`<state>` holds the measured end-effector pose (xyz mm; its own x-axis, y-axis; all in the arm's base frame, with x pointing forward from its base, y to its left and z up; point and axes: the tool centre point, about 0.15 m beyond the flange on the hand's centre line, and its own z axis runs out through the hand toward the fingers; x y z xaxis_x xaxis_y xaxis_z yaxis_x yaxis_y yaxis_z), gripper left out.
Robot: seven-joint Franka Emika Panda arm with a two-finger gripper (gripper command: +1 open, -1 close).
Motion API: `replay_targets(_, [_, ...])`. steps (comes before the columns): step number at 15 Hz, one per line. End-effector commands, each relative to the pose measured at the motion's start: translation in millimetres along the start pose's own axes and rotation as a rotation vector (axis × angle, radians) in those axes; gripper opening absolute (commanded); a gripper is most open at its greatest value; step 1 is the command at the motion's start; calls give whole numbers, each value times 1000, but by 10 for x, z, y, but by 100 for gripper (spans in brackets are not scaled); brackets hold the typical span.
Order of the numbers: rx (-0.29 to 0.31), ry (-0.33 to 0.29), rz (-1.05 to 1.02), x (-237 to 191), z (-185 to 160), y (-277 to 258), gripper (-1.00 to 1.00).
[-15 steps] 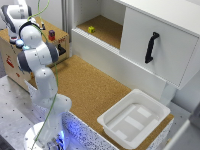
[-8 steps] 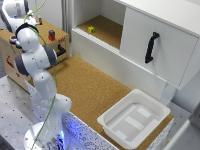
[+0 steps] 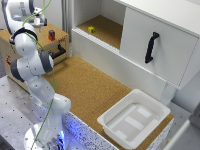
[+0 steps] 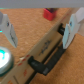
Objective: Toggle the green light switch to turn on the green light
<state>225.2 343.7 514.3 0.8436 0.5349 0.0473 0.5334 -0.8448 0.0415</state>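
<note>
one hand (image 4: 40, 25) hung over the wooden switch box (image 3: 30, 47) at the exterior view's left, fingers spread, holding nothing. green light switch (image 4: 4, 59) showed at the edge of the wrist view on the box top, glowing teal dome; red block (image 3: 51, 35) sat further along, black handle (image 4: 50, 55) on the box front. likely a stiff, light rocker: press from above, no grip needed.

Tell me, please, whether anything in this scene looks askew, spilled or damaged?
Nothing stands out. The white plastic tray sits flat on the cork-covered table, the small yellow block rests inside the open cabinet compartment, and the wooden switch box looks intact.
</note>
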Motion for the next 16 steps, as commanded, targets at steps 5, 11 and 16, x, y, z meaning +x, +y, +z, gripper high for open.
replay_targets(5, [55,179,257,296,1026,425,100])
replay_targets(11, [9,241,379,425,1092,448,100])
replay_targets(16, [9,241,379,425,1092,448,100])
